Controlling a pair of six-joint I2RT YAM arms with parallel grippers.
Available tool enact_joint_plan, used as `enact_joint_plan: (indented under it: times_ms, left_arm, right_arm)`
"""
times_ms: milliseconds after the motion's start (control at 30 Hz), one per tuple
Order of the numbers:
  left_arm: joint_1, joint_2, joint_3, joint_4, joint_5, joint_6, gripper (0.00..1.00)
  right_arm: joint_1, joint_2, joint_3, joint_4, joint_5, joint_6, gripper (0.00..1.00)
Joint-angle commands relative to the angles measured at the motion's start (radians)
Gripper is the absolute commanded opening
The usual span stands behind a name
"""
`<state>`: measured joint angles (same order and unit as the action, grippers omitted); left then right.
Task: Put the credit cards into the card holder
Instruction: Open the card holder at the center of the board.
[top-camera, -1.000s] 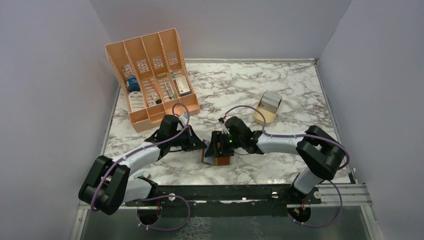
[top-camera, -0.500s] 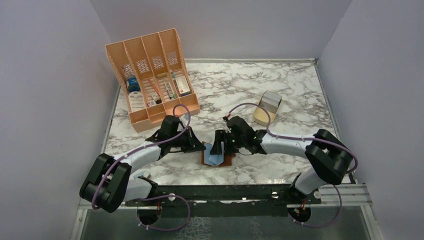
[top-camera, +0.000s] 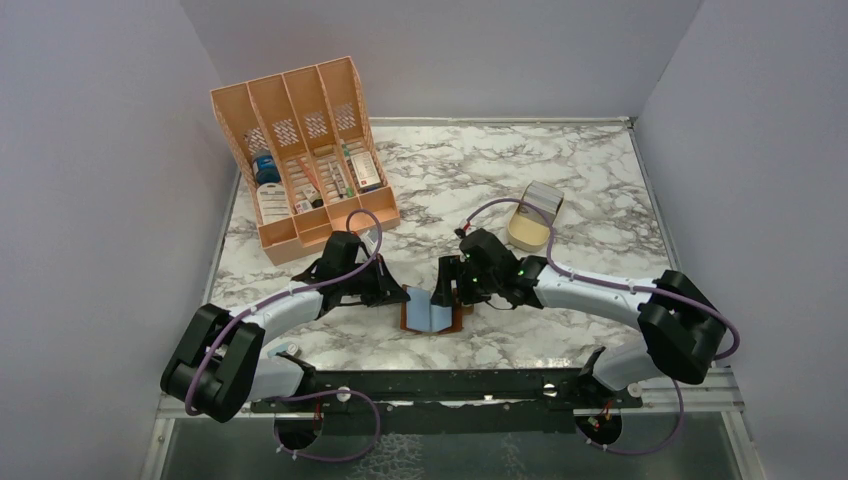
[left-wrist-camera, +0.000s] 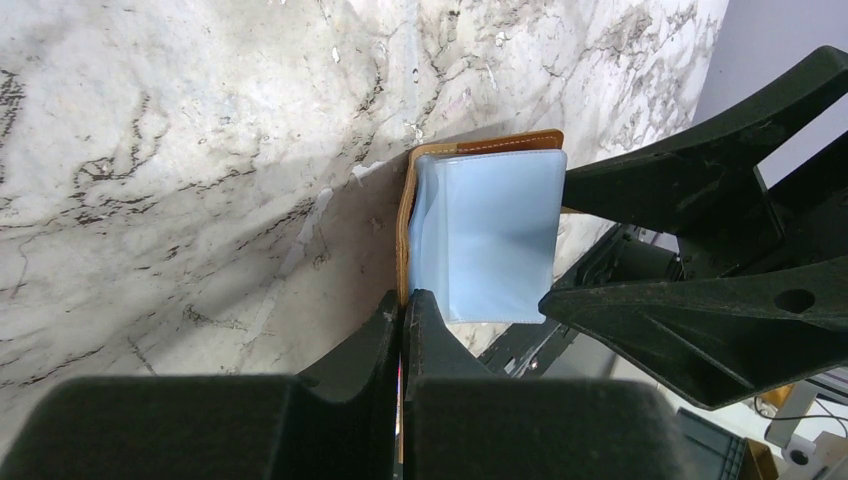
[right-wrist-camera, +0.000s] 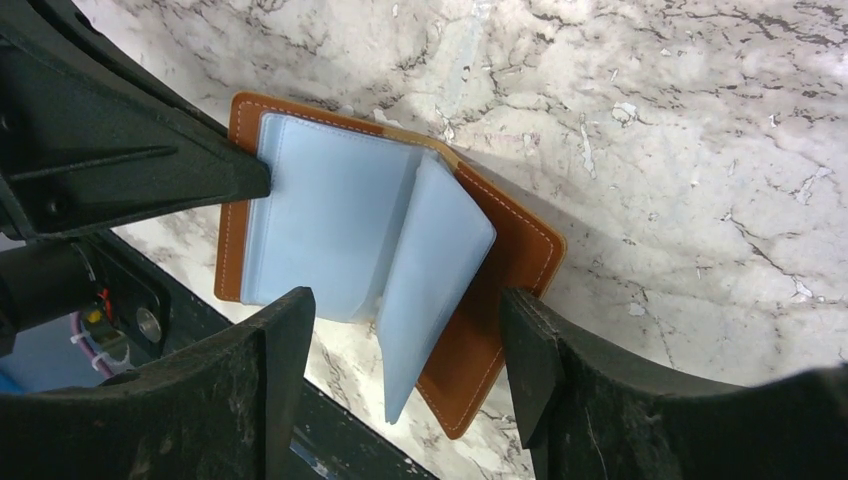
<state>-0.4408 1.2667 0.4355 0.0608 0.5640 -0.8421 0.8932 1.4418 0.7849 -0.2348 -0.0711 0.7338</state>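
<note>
The right arm is sliding back toward its own side compared with a second ago, and the blue sleeves it was covering are now showing from above. Across the marble table (top-camera: 590, 160) the orange organiser (top-camera: 300, 150) is sitting at the far left corner, out of the play. Both arms are reaching in to the near middle, where the card holder (top-camera: 432, 318) is lying open, brown cover down, between the two tools. The left gripper (left-wrist-camera: 402, 312) is clamping tight on the holder's edge, holding that side tilted up off the table. The right gripper (right-wrist-camera: 400, 350) is hovering just above with its jaws spread wide and nothing between them, one clear sleeve (right-wrist-camera: 430, 260) standing half-lifted beneath it. The credit cards (top-camera: 541, 201) are waiting in the small wooden stand (top-camera: 524, 235), well apart from the holder on the far right. I'm judging this as early going: holder opened and steadied, no card visible in any sleeve, every card yet to be fetched and slotted.
</note>
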Motion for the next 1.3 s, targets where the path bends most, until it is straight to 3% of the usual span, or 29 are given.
enact_joint_plan:
  times_ms: [0, 300, 500, 800, 1100, 1267]
  left_arm:
    - [-0.003, 0.006, 0.027, -0.017, -0.025, 0.022, 0.00]
    - [-0.004, 0.004, 0.031, -0.027, -0.026, 0.022, 0.00]
    - [-0.004, -0.006, 0.027, -0.027, -0.031, 0.017, 0.00]
    - [-0.003, 0.009, 0.030, -0.028, -0.034, 0.014, 0.00]
    - [-0.003, 0.018, 0.026, -0.027, -0.053, 0.012, 0.00]
    - [-0.004, 0.026, 0.031, -0.039, -0.067, 0.022, 0.03]
  right_arm:
    - [0.004, -0.002, 0.038, -0.031, 0.023, -0.032, 0.68]
    - [0.004, -0.090, 0.056, -0.059, -0.012, -0.024, 0.61]
    - [0.005, -0.131, 0.021, 0.035, -0.120, 0.007, 0.52]
    - [0.009, -0.041, -0.009, 0.154, -0.218, 0.028, 0.47]
    - [0.009, 0.087, -0.028, 0.025, -0.008, 0.003, 0.34]
    - [0.009, 0.081, -0.061, 0.043, 0.009, 0.000, 0.30]
